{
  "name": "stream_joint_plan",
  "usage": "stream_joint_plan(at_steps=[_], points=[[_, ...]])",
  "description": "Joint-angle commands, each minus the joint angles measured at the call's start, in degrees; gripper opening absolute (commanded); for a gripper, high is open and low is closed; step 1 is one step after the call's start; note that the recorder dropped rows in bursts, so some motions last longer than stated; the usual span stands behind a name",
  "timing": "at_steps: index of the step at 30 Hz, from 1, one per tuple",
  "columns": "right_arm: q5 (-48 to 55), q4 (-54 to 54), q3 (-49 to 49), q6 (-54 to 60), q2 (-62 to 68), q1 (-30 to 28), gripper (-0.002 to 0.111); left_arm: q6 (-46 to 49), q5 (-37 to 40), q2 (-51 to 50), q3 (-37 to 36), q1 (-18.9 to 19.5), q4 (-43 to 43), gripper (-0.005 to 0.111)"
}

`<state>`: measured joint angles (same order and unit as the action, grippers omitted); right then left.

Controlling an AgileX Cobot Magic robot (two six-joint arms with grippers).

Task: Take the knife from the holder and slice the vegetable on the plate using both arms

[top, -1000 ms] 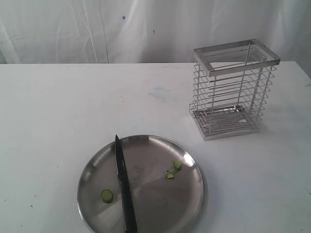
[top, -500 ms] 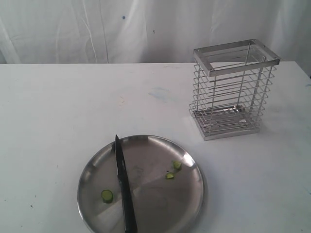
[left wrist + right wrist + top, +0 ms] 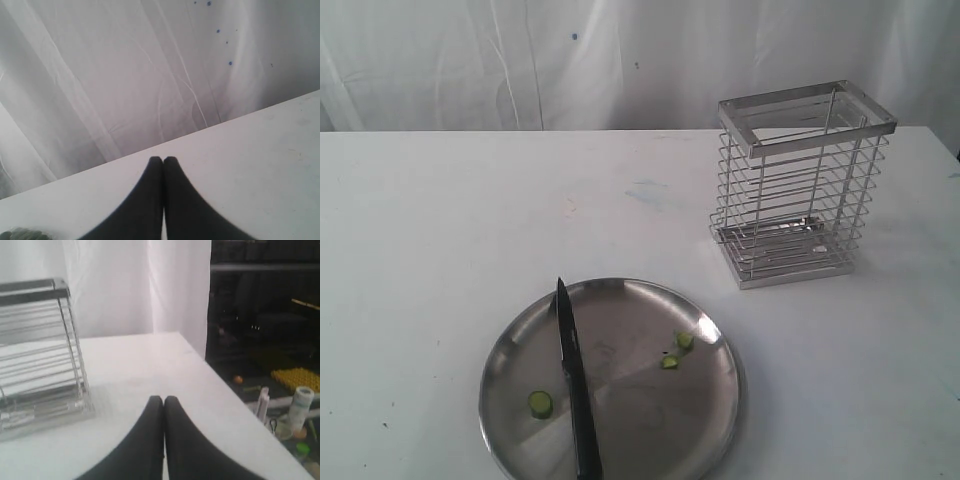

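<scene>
While the left jaws and right jaws are pressed together, empty, over the worktop (image 3: 250,150), the knife (image 3: 575,390) lies across the plate (image 3: 712,395), tip at 11 o'clock, handle at 6. Vegetable slices (image 3: 540,404) rest at 8 and 2 o'clock. The holder (image 3: 800,185) stands at the plate's 1 o'clock, near the right jaws.
</scene>
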<state>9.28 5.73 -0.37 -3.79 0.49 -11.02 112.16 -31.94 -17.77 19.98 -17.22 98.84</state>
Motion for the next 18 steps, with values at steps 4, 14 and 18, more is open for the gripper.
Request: stream_joint_plan(at_steps=[4, 14, 18], points=[[9.86, -2.55, 0.37, 0.55, -0.32, -0.49, 0.0, 2.21, 0.31, 0.38, -0.19, -0.05, 1.11, 0.0], [9.86, -2.83, 0.37, 0.55, -0.32, -0.49, 0.0, 2.21, -0.35, 0.38, -0.19, -0.05, 1.11, 0.0], [9.86, -2.83, 0.37, 0.55, -0.32, -0.49, 0.0, -10.65, 1.69, 0.38, -0.08, -0.05, -10.37, 0.0]])
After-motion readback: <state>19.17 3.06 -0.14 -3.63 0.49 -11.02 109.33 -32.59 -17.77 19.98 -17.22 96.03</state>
